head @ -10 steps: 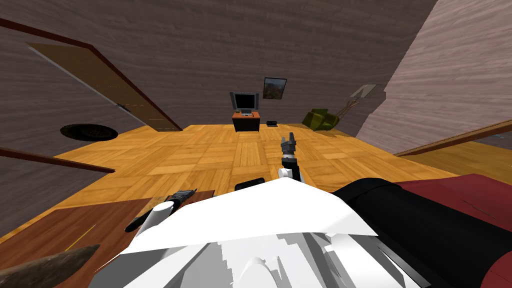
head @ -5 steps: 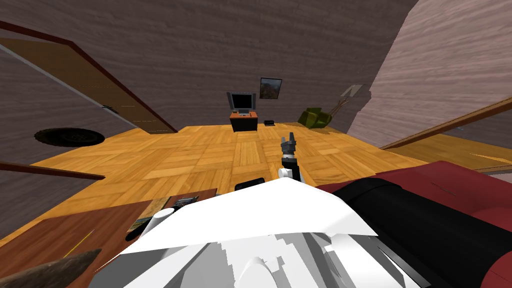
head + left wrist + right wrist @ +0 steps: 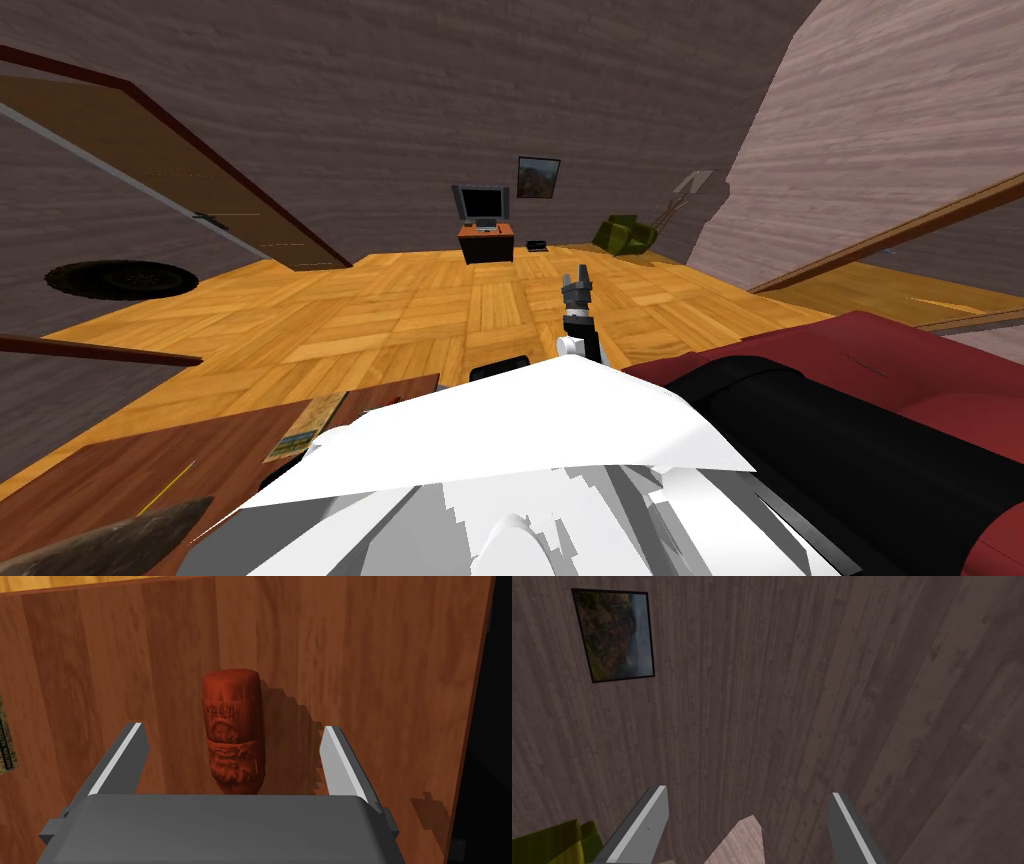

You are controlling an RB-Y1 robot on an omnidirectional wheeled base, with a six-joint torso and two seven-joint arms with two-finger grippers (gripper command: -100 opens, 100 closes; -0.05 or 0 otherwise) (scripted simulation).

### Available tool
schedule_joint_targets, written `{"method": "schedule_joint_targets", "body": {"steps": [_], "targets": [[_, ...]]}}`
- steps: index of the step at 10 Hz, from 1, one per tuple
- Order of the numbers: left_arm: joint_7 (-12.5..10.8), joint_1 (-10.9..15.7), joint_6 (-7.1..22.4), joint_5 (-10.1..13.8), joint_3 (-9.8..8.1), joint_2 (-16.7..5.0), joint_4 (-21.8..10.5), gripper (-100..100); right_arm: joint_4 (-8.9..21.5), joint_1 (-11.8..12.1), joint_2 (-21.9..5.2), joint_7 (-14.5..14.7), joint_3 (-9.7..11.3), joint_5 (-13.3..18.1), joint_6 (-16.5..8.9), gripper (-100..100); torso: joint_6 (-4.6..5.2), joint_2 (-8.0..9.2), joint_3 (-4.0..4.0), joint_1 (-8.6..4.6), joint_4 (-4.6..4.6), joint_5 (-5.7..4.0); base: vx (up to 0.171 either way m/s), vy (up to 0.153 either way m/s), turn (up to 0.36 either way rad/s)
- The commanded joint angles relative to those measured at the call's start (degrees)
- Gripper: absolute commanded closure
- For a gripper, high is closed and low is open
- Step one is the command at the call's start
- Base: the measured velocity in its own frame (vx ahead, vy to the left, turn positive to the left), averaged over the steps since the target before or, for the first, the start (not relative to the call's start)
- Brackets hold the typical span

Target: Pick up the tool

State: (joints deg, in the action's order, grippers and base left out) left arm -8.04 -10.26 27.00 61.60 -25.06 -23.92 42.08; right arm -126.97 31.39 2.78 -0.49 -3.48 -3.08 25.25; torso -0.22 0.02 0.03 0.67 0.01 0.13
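Note:
The tool (image 3: 231, 711) is a stubby reddish-brown cylinder with rough markings, lying on a brown wooden table (image 3: 380, 666). My left gripper (image 3: 232, 728) hovers over it, open. Its fingers (image 3: 131, 751) stand on either side of the tool with a gap on both sides, touching nothing. The tool's near end runs under the gripper's dark body. My right gripper (image 3: 577, 282) is raised ahead of me over the parquet floor, also open (image 3: 747, 792) and empty.
The table (image 3: 130, 470) lies at my lower left with a flat printed card (image 3: 305, 428) on it and a brown pointed object (image 3: 110, 540) at its near corner. A dark red sofa (image 3: 900, 360) is close on my right.
My view has swung, so the sofa shows more and the door has slid left. My left arm and gripper, seen over the table's edge a second ago, have dropped behind my chest.

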Motion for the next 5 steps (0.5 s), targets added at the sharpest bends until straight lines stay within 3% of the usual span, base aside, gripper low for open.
{"method": "schedule_joint_targets", "body": {"steps": [1, 2, 5], "targets": [[0.6, -1.2, 0.8, 0.8, 1.04, 0.4, -2.9, -100, 0.0, 0.0, 0.0, 0.0, 0.0, 0.0, 0.0, 0, 0.00, 0.00, 0.00, 0.00, 0.00, 0.00, -0.073, 0.164, -0.058], [0.6, -1.2, 0.8, 0.8, 1.04, 0.4, -3.1, -100, 0.0, 0.0, 0.0, 0.0, 0.0, 0.0, 0.0, 0, -0.01, 0.11, 0.06, 0.19, 0.02, 0.04, -0.058, 0.135, -0.036], [0.6, -2.0, 1.1, 0.8, 1.71, 1.1, -4.5, -100, 0.0, 0.0, 0.0, 0.0, 0.0, 0.0, 0.0, 0, 0.01, -0.17, -0.09, -0.34, -0.02, -0.06, -0.003, 0.036, -0.006]]}}
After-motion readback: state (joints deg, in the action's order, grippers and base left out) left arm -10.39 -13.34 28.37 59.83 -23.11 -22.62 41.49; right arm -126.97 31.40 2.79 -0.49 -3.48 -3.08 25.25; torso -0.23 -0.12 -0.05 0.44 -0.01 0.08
